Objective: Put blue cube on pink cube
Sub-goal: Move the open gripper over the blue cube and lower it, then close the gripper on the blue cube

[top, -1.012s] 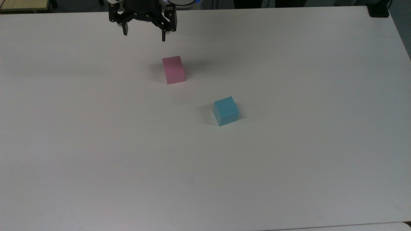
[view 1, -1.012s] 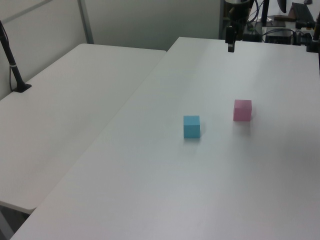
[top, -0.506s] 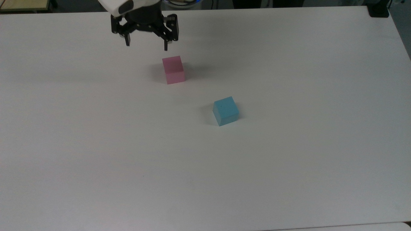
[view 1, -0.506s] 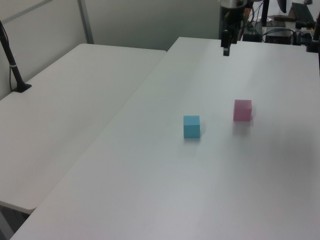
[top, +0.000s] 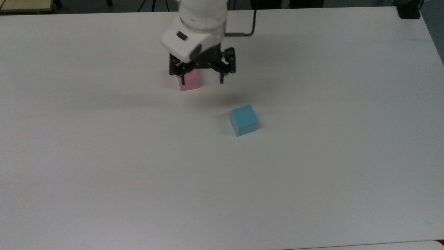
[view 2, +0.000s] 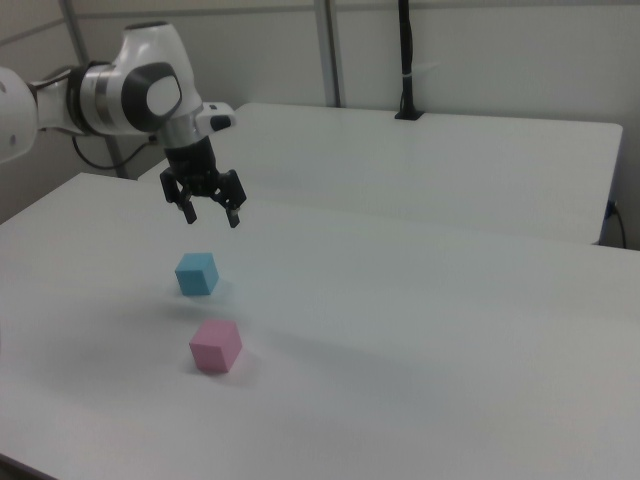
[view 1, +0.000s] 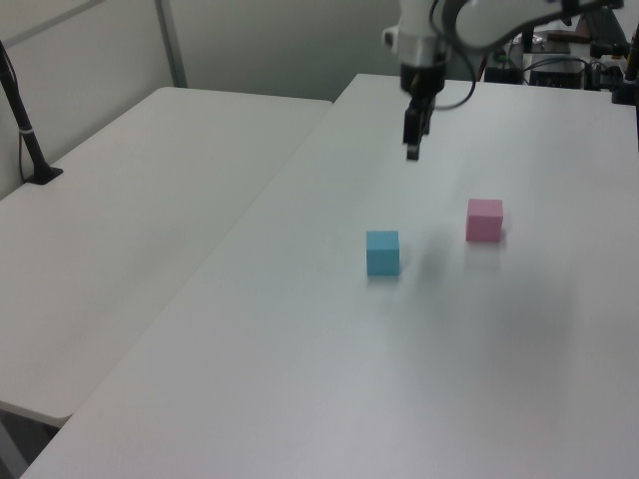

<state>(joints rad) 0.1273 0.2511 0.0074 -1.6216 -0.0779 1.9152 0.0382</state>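
The blue cube point(top: 244, 119) point(view 1: 382, 251) point(view 2: 196, 273) rests on the white table point(top: 312, 156), alone. The pink cube point(top: 190, 81) point(view 1: 484, 219) point(view 2: 216, 346) stands a short way off, partly covered by the arm's hand in the top view. My gripper point(top: 202, 80) point(view 1: 410, 150) point(view 2: 211, 216) hangs open and empty in the air, well above the table. In the right view it is above and slightly behind the blue cube. The top view places it just right of the pink cube.
A second white table point(view 1: 150, 200) adjoins this one on the left view's left, with a black pole point(view 1: 25, 125) clamped to it. Cables and equipment point(view 1: 589, 50) sit past the table's far end. A black clamp point(top: 409, 12) occupies the top view's upper right corner.
The arm has swung from the table's far edge toward the cubes, moving down and right in the top view. The gripper stays open. Neither cube has moved.
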